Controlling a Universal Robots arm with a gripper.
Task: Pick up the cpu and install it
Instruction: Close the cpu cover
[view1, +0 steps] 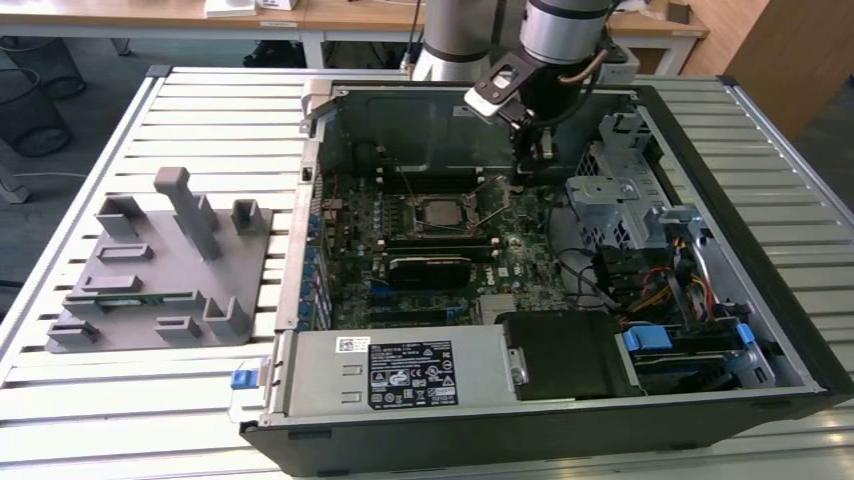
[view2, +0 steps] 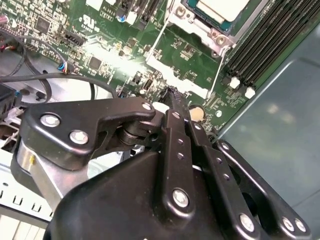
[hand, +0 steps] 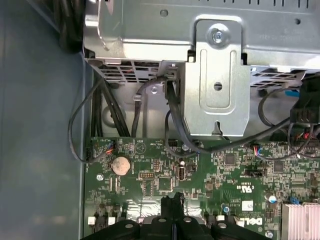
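The cpu (view1: 441, 211) lies flat in its socket in the middle of the green motherboard (view1: 527, 255), inside the open computer case; its pale metal top (view2: 220, 7) also appears in the second wrist view. My gripper (view1: 525, 172) hangs low over the board, just to the exterior view's right of the socket and slightly behind it. Its black fingers are shut, tips pressed together, with nothing seen between them in both wrist views (view2: 171, 95) (hand: 173, 200). Thin wire levers (view2: 219, 70) slant beside the socket, between gripper and chip.
A grey moulded fixture (view1: 160, 265) with a green memory stick (view1: 127, 297) sits on the slatted table at the exterior view's left. Inside the case are a metal drive cage (view1: 607, 195), cables (view1: 601, 270), a black shroud (view1: 567, 355) and a power supply (view1: 400, 375).
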